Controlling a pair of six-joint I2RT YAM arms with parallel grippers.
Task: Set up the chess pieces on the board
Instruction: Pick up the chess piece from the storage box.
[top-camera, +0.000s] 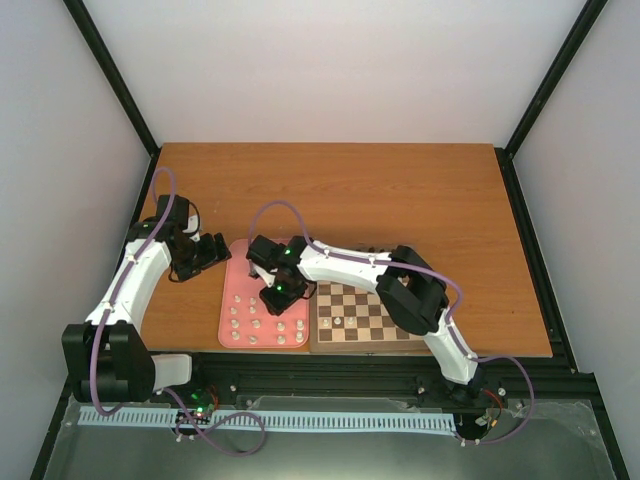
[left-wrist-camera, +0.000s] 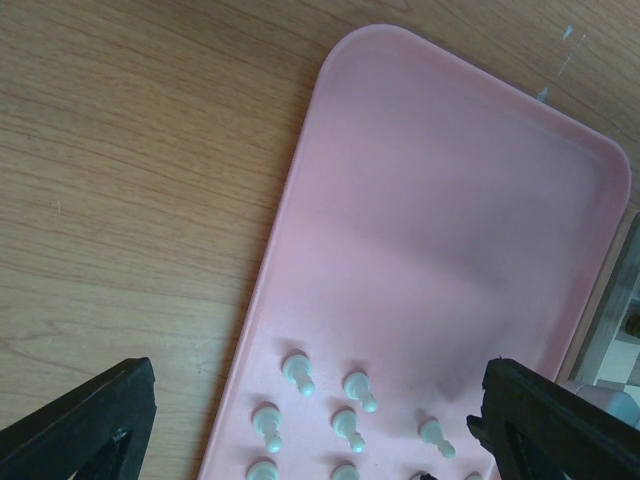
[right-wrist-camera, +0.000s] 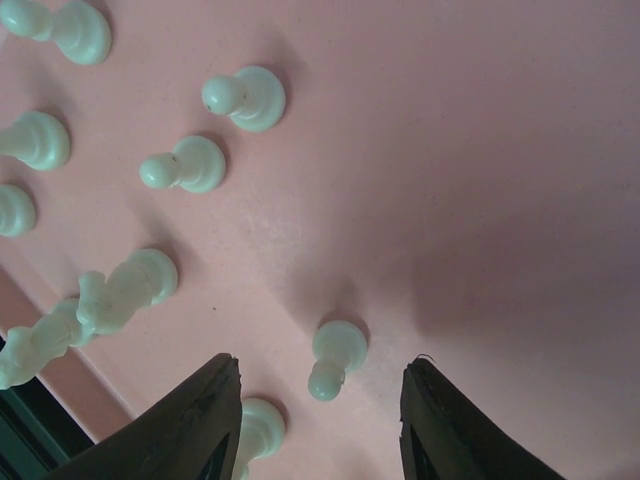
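Several cream chess pieces (top-camera: 258, 325) stand on a pink tray (top-camera: 240, 262) left of the wooden chessboard (top-camera: 372, 312). Three cream pieces stand on the board's left side. My right gripper (top-camera: 276, 297) is open low over the tray; in the right wrist view a pawn (right-wrist-camera: 336, 358) stands between its spread fingers (right-wrist-camera: 195, 425), and another pawn (right-wrist-camera: 260, 430) is beside the left finger. My left gripper (top-camera: 208, 250) is open and empty above the tray's far left corner; its wrist view shows pawns (left-wrist-camera: 298, 372) below it.
The tray's far half (left-wrist-camera: 450, 200) is bare pink. A taller piece (right-wrist-camera: 125, 290) and more pawns (right-wrist-camera: 245, 97) stand left of my right gripper. The table's black front rail (top-camera: 330, 360) runs just below the tray and board. Wood tabletop (top-camera: 400, 190) lies behind.
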